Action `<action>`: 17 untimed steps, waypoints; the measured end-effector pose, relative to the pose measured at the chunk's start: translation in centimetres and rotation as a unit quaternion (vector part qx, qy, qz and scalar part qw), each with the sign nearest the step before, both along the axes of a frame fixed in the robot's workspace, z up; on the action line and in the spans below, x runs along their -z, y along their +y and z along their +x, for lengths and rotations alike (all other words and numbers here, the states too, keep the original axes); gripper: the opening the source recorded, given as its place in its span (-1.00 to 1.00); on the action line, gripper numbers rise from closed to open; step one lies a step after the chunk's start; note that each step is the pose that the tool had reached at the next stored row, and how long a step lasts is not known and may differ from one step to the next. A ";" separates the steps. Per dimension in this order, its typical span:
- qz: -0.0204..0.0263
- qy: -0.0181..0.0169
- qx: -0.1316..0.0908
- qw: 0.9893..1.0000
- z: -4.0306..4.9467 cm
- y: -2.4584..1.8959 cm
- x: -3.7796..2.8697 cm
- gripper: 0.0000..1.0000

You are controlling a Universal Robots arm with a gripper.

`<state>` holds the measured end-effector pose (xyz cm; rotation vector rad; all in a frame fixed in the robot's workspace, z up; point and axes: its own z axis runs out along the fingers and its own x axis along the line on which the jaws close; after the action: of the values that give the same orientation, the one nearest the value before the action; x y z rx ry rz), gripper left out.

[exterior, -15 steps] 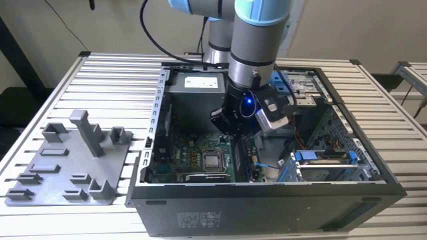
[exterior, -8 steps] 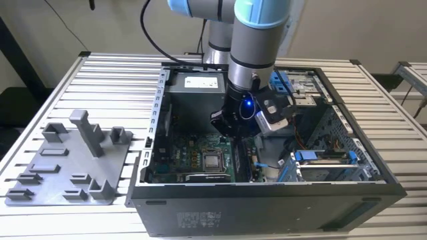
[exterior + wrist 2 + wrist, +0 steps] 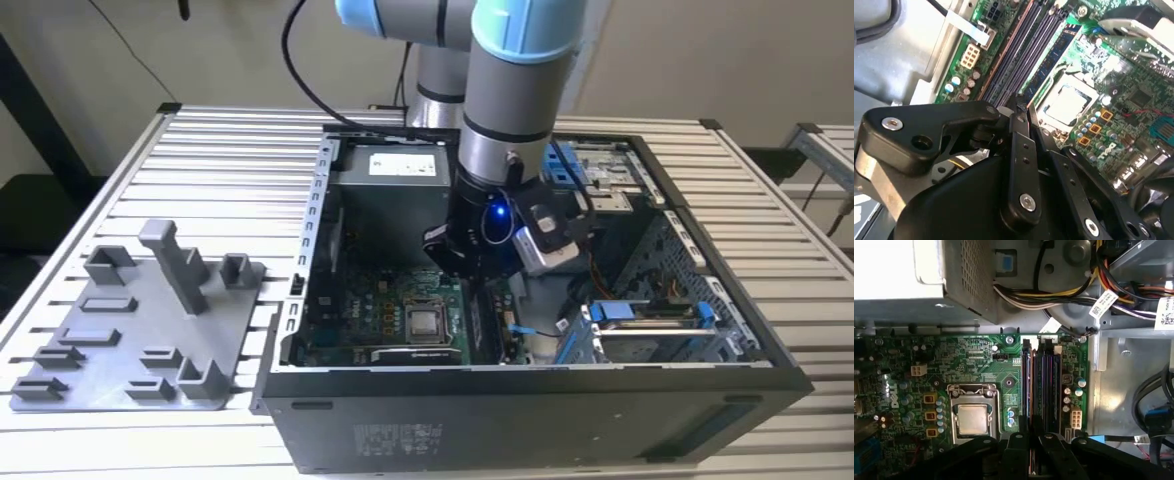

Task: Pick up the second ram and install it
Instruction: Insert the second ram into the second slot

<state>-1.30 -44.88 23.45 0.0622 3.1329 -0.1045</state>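
Standing at the exterior view's left: a moulded grey plastic tray [image 3: 134,330] with upright posts, on a ribbed metal table [image 3: 227,160]. Mid-frame, a silver-and-blue arm [image 3: 514,100] reaching into an open black steel case [image 3: 534,420]. In the first wrist view, over the glossy green motherboard [image 3: 979,355] and its dark parallel slots [image 3: 1041,385], the black gripper [image 3: 1031,440] pinched narrow on the second ram [image 3: 1031,465], seen thin and edge-on, long axis along the slots.

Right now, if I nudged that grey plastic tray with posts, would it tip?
Probably not: the grey tray lies flat and wide on the slatted table, so it would likely slide. It looks like light plastic; its tall post might snap first.
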 end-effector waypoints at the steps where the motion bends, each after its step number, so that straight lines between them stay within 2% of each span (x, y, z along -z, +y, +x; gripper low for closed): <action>1: 0.000 0.000 0.000 1.000 0.06 -0.07 0.03 -0.72; 5: 0.000 0.000 0.000 1.000 0.58 -0.18 0.17 -0.72; 13: 0.000 0.000 0.000 1.000 0.61 -0.18 0.83 -0.72; 17: 0.000 0.000 -0.001 1.000 0.62 -0.19 0.94 -0.72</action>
<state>-0.68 -45.07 22.51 0.0599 3.1335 -0.1044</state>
